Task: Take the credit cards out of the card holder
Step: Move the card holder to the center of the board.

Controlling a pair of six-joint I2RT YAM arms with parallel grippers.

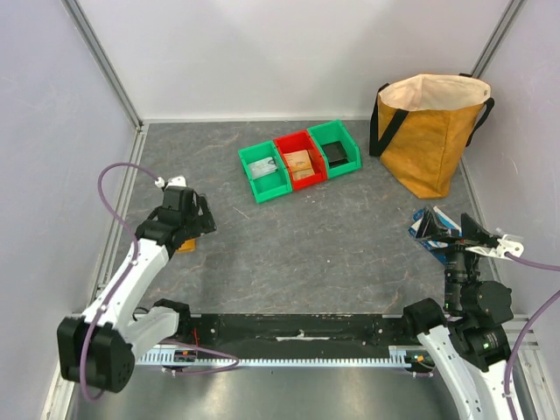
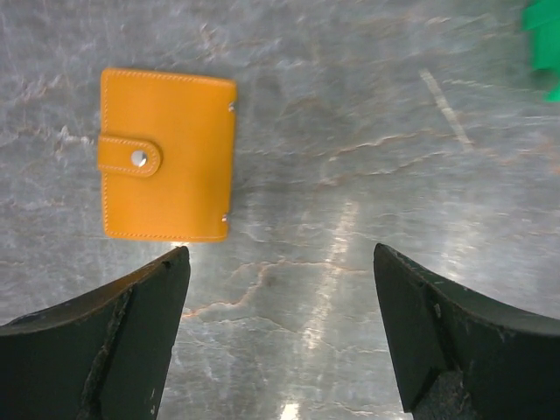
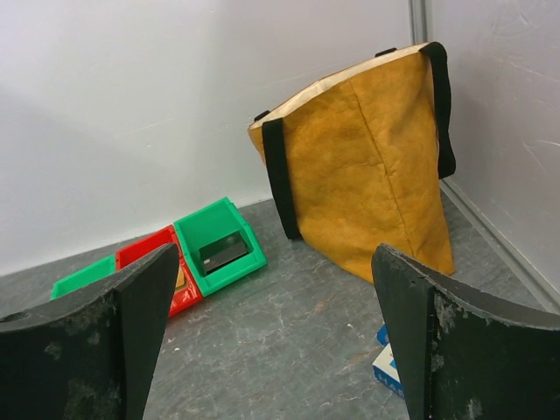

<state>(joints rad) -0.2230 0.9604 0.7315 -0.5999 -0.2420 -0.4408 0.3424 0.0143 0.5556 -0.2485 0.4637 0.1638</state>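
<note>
One closed card holder [image 2: 166, 156] is seen at eleven o'clock from the wide-spread left gripper [image 2: 280, 254], well apart from the equally spread right gripper [image 3: 276, 254].

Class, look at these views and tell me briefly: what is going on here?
The left hand hangs open above the table, near the orange card holder, which lies flat with its snap tab closed. It has not been opened yet. The right hand, also open and empty, faces the mustard bag.
</note>
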